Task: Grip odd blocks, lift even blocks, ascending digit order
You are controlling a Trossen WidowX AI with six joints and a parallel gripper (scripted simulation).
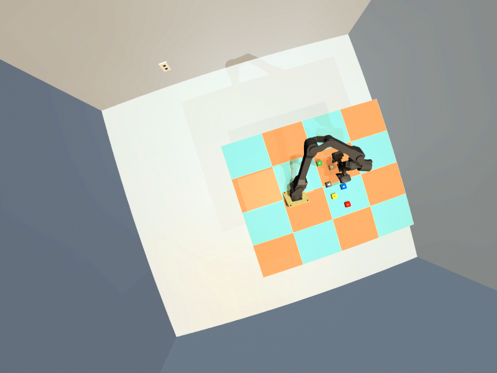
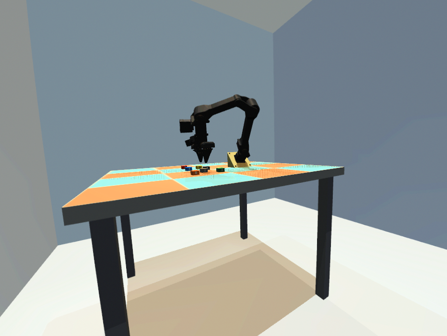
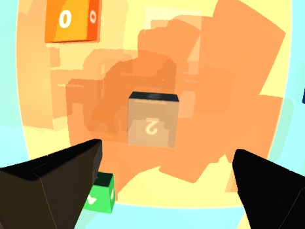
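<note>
The grey 2 block point(image 1: 331, 167) point(image 2: 203, 170) point(image 3: 152, 121) sat upright on the table, near the green 4 block point(image 1: 319, 163) point(image 2: 220, 169) point(image 3: 105, 201) but apart from it. The jaws of the gripper point(image 1: 340, 166) point(image 2: 203, 162) point(image 3: 168, 150) were spread with nothing between them, raised above the table on the grey block's side of the green one. Farther from the green block lay the orange 0 block point(image 2: 194, 172) point(image 3: 65, 19).

The step in hand looked like the approach to digit 2, presumably with 0 done and no 1 present. Being even, it called for centring, lowering astride, closing, a slight lift, setting back and release, with the left finger kept off the green block.
</note>
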